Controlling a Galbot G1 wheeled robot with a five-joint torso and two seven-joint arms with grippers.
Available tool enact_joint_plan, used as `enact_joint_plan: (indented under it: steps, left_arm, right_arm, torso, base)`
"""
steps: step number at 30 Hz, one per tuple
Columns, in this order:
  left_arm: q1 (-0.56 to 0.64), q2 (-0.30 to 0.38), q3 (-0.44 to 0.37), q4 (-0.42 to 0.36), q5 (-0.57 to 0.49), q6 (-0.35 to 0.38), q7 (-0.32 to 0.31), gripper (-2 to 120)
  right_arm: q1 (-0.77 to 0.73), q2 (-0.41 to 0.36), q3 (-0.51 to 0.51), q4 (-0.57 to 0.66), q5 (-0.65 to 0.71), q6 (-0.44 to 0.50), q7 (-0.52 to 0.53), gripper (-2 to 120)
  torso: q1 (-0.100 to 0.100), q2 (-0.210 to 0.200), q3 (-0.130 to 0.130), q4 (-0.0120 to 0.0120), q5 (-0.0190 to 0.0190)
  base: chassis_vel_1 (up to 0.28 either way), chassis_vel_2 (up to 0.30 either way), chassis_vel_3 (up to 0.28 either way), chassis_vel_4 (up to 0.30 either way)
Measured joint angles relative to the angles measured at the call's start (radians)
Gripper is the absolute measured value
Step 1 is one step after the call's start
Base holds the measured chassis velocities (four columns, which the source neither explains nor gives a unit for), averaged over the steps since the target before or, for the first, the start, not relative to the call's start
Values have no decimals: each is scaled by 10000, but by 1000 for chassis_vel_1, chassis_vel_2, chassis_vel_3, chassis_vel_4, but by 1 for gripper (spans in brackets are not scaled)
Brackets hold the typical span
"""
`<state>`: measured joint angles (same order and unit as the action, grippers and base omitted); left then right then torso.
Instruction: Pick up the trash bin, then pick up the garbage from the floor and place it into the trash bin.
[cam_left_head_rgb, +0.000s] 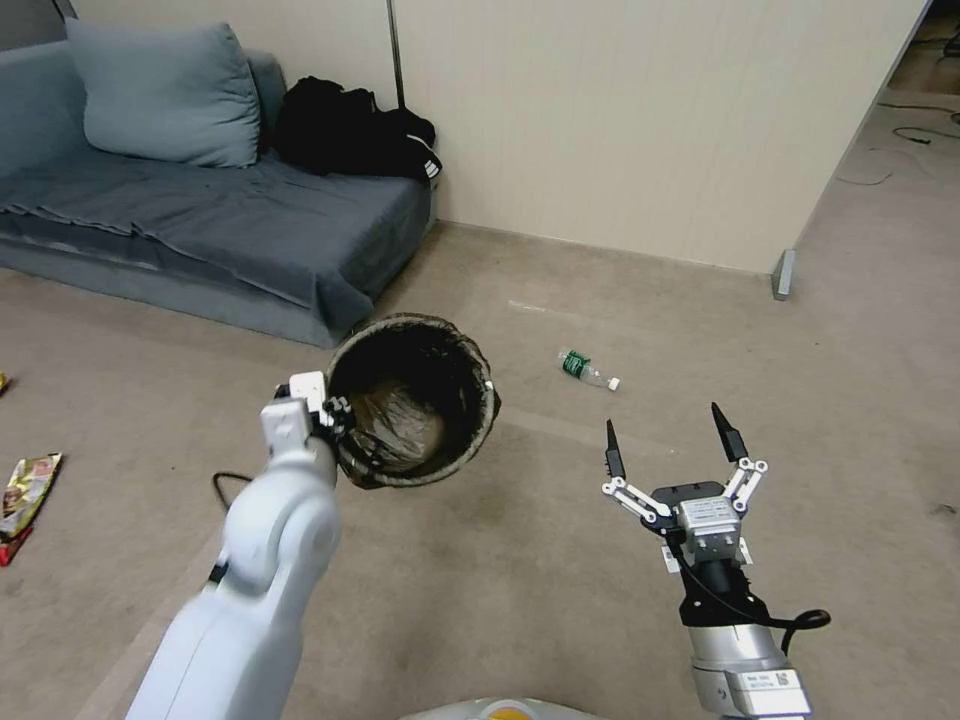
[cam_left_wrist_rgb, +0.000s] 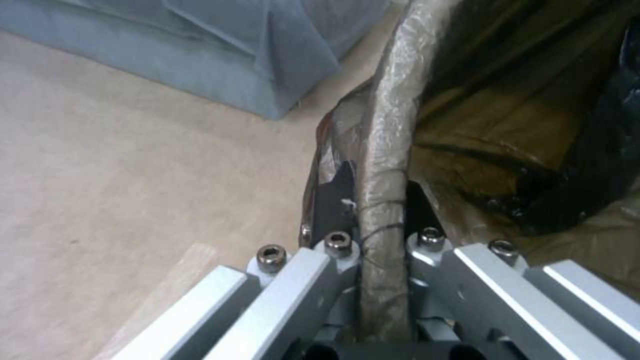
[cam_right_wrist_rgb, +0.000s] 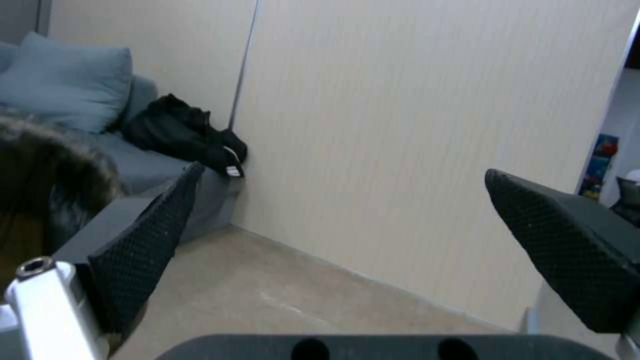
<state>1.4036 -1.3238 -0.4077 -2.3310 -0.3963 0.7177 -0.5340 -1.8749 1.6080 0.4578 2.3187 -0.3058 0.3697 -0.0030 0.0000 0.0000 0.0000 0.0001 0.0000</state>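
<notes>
The trash bin (cam_left_head_rgb: 470, 440), lined with a dark brown-black bag, hangs in the air tilted toward me. My left gripper (cam_left_head_rgb: 338, 412) is shut on its left rim (cam_left_wrist_rgb: 383, 165), one finger outside and one inside. A clear green-labelled bottle (cam_left_head_rgb: 588, 369) lies on the floor beyond the bin, to its right. Two snack wrappers (cam_left_head_rgb: 25, 492) lie on the floor at the far left. My right gripper (cam_left_head_rgb: 668, 432) hovers open above the floor at the right, short of the bottle, its black fingertips (cam_right_wrist_rgb: 143, 245) spread wide with nothing between them.
A grey sofa (cam_left_head_rgb: 200, 220) with a cushion and a black bag (cam_left_head_rgb: 350, 125) stands at the back left. A beige partition wall (cam_left_head_rgb: 650, 120) runs behind, ending at a metal foot (cam_left_head_rgb: 784, 273). Open carpet lies around the bottle.
</notes>
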Motion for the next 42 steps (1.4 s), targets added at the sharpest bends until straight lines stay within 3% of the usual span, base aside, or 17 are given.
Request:
enact_joint_plan:
  steps: [1,8,14,27,42]
  left_arm:
    - [564,-101,3,-375,535,-144,267,0]
    - [2534,-931,521,-1473,1825,-696,430,0]
    - [3525,-1236,777,-1632,2581,-1156,452,0]
    - [3593,-1300,832,-1447,2833,-1450,437,0]
    - [3405,-1296,726,-1025,2843,-1724,489,0]
  right_arm:
    - [10,0,-8,-1,145,-8,-53,100]
    - [51,0,-102,-73,233,-62,-123,100]
    - [52,0,-111,-75,217,-148,-47,100]
    - [42,0,-89,-46,206,-167,-11,100]
    - [45,0,-76,-46,195,-163,-110,100]
  torso:
    - [0,0,0,1,-1]
    - [-1,0,0,-1,2]
    - [-1,0,-1,0,0]
    - [-2,1,-1,-1,0]
    - [0,1,1,-1,-1]
  base:
    - [0,0,0,0]
    - [0,0,0,0]
    - [0,0,0,0]
    - [-4,5,6,-3]
    - [-168,167,173,-167]
